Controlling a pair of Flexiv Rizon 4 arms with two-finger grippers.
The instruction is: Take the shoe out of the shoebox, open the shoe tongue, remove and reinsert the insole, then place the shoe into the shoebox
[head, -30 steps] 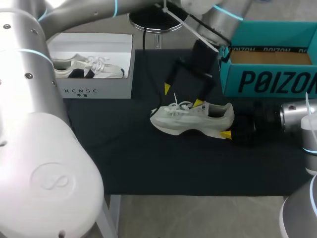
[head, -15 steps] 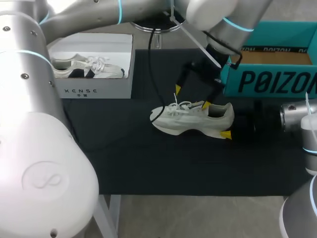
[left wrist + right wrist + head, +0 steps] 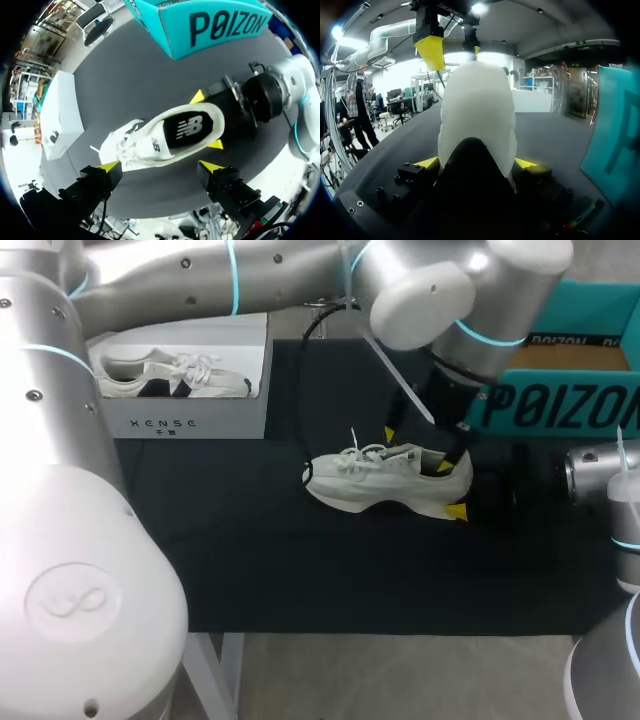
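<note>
A black mat [image 3: 300,570] is spread over the table. It is crossed from the left by the left arm [image 3: 250,270], which reaches past the middle. At the far right a teal shoebox [image 3: 560,405] is set open on the mat. A white shoebox [image 3: 185,420] is placed at the far left, and a second shoe [image 3: 175,375] is seen lying inside it.

The white shoe [image 3: 385,480] is found outside both boxes. It stands upright on its sole in the middle of the mat, with its toe turned left and its heel turned right. From the right, the right arm [image 3: 590,475] is brought in low along the mat.

The heel is grasped from both sides by the right gripper [image 3: 476,162], one yellow tip pressed to each flank. The left gripper [image 3: 420,445] is held just above the shoe's heel half with its fingers spread wide, and nothing is gripped between them. A dark insole [image 3: 187,129] is seen inside the shoe's opening.
</note>
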